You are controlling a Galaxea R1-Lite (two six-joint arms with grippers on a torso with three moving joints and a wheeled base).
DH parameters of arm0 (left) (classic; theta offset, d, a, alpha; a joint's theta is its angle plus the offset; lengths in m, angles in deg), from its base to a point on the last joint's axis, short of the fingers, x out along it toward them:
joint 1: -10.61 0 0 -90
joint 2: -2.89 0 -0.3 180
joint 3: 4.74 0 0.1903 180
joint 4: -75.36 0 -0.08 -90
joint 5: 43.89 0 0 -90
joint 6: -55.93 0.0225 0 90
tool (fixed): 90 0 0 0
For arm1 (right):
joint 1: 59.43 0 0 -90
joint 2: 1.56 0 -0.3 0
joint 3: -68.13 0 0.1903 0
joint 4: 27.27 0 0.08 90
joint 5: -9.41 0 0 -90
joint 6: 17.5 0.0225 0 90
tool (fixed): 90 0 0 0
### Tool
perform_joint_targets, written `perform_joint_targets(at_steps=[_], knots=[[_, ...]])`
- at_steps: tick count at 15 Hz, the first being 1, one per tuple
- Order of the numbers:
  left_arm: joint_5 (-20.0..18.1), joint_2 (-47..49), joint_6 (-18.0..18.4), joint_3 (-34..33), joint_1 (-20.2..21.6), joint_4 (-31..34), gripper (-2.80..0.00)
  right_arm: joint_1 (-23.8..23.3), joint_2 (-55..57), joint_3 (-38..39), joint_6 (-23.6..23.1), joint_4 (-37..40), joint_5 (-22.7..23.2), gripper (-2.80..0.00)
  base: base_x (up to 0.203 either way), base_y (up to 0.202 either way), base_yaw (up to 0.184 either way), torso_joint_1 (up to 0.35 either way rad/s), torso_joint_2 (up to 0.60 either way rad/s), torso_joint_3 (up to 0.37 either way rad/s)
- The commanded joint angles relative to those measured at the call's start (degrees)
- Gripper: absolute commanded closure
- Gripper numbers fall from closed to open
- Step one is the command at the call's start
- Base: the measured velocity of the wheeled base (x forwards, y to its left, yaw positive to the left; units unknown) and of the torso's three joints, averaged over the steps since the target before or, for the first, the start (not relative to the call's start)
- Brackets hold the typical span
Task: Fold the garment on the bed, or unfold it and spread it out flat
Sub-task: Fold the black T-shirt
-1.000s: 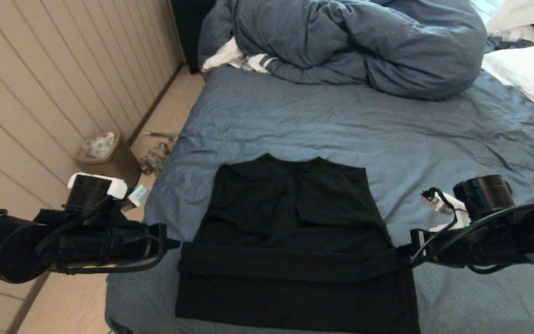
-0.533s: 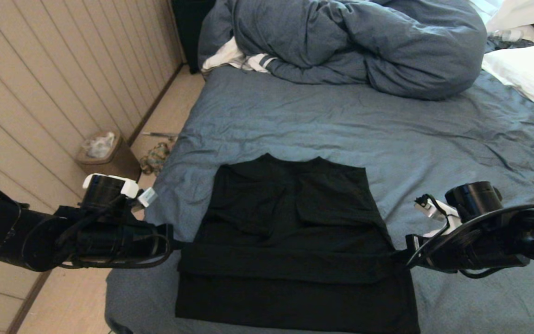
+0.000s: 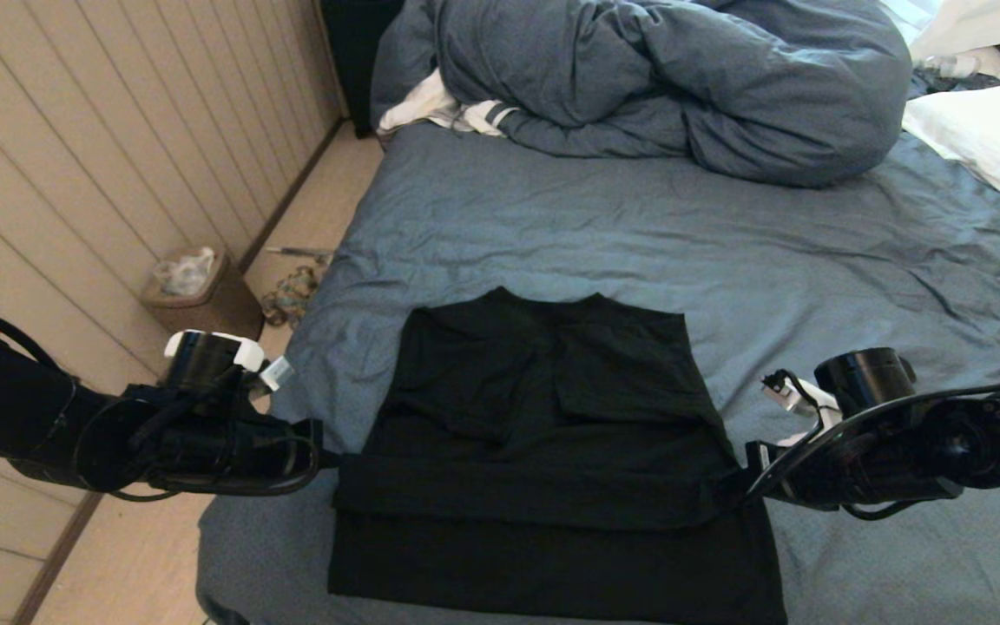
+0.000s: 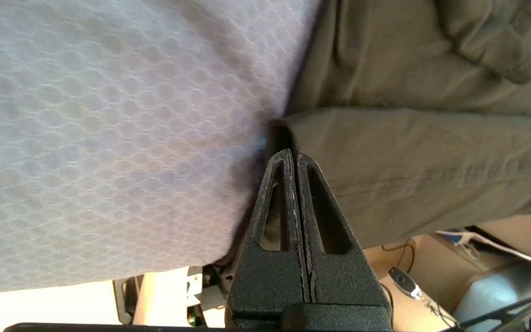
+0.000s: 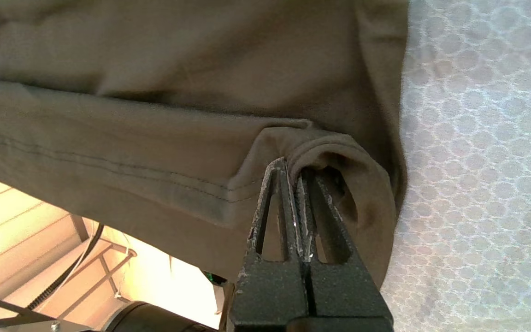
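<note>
Folding the hem up the garment (image 3: 552,443)

My left gripper (image 4: 292,154) and right gripper (image 5: 292,167), jaws clamped on opposite hem corners, hold the fold straight on the garment.

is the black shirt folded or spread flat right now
Partly folded: the black shirt has sleeves tucked in and its bottom part doubled over, both ends of that fold pinched by pincers.

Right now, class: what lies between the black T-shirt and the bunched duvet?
In the head view, only bare, wrinkled blue-grey sheet of the bed lies between the T-shirt and the duvet.
</note>
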Motion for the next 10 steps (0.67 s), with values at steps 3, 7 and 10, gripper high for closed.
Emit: perform_joint_targets(at_steps=[3,7,10], knots=[[0.2,-0.9,0.9,-0.8,1.6,-0.2,0.0,0.0,1.4,0.1,-0.2,-0.1,0.1,0.0,0.0,0.0,0.0,0.0,0.0,0.0],[0.0,-3.7,1.1,-3.2,2.0,-0.1,0.0,-0.1,0.9,0.4,-0.2,-0.1,0.1,0.0,0.0,0.0,0.0,0.0,0.0,0.0],[-0.7,-3.2,0.7,-4.4,1.4,-0.6,0.0,-0.1,0.0,1.0,-0.2,-0.1,0.1,0.0,0.0,0.0,0.0,0.0,0.0,0.0]])
